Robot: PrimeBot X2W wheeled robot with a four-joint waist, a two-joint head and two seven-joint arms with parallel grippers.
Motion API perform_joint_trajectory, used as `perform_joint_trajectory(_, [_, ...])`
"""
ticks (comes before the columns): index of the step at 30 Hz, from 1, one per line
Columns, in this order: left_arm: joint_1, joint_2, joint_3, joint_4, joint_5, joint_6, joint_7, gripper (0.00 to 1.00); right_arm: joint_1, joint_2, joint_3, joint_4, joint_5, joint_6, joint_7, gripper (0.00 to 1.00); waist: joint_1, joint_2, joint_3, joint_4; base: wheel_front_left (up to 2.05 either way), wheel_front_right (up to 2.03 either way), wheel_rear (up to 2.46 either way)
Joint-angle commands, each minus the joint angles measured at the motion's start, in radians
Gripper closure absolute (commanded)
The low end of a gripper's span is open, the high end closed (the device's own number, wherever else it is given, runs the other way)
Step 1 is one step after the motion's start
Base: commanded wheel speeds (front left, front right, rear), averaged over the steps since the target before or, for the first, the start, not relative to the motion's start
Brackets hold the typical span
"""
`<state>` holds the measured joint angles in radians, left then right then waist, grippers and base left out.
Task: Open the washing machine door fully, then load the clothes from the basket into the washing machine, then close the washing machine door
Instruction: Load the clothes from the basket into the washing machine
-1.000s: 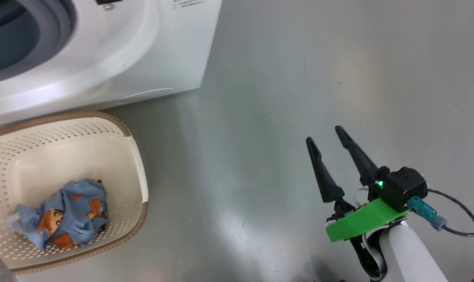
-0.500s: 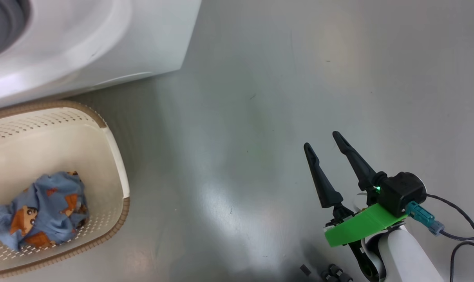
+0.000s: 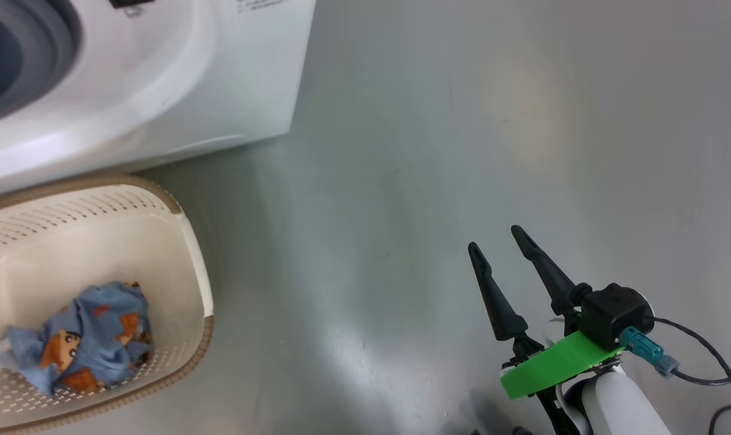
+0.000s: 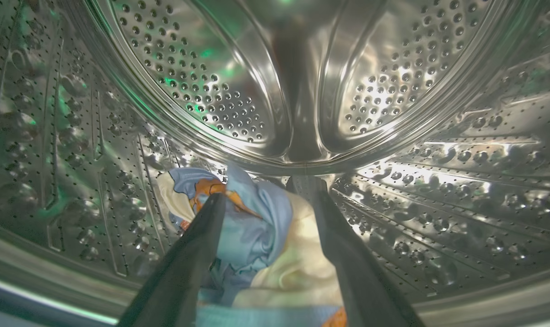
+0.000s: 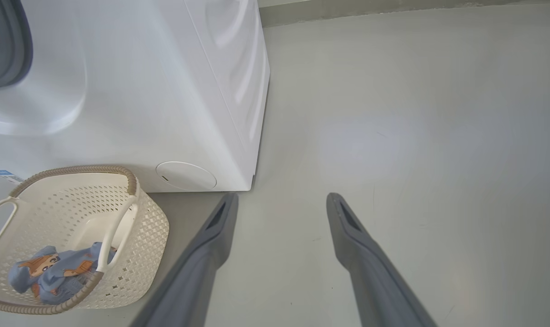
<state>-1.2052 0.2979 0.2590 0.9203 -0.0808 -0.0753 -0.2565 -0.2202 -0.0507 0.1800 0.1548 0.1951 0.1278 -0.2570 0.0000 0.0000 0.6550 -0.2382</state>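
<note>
One light-blue garment (image 4: 257,227) lies at the bottom of the washing machine (image 3: 160,90) drum (image 4: 393,91), between the fingers of the left gripper (image 4: 261,190), which stand apart. A second garment (image 3: 81,344) lies in the basket (image 3: 197,266), just in front of the washing machine. The right gripper (image 3: 495,238) hovers over the floor (image 3: 402,151), well apart from the washing machine, fingers apart and empty.

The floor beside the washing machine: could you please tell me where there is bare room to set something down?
The floor between the washing machine, the basket and the right gripper is bare. In the basket, the half nearer the machine is free; the clothes crowd the other end. In the drum a garment crowds the open left gripper.
</note>
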Motion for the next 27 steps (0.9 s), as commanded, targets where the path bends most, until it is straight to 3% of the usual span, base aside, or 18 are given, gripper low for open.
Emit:
perform_joint_trajectory(1, [0.023,0.046,0.007,-0.019,0.009,0.016,-0.005,0.0,0.043,0.001,0.021,-0.014,0.008,0.003,-0.005,0.0,0.0,0.0,-0.038,0.015,0.0,0.0,0.0])
perform_joint_trajectory(13, [0.215,-0.052,0.055,-0.048,-0.013,0.09,-0.005,0.0,0.057,0.001,0.017,0.028,0.013,0.003,-0.005,0.0,0.0,0.0,-0.199,0.072,0.0,0.0,0.0])
perform_joint_trajectory(27, [0.618,-0.221,0.068,-0.284,-0.039,0.029,-0.005,0.0,0.067,0.001,0.017,0.051,0.044,0.003,-0.005,0.0,0.0,0.0,-0.365,0.163,0.0,0.0,0.0])
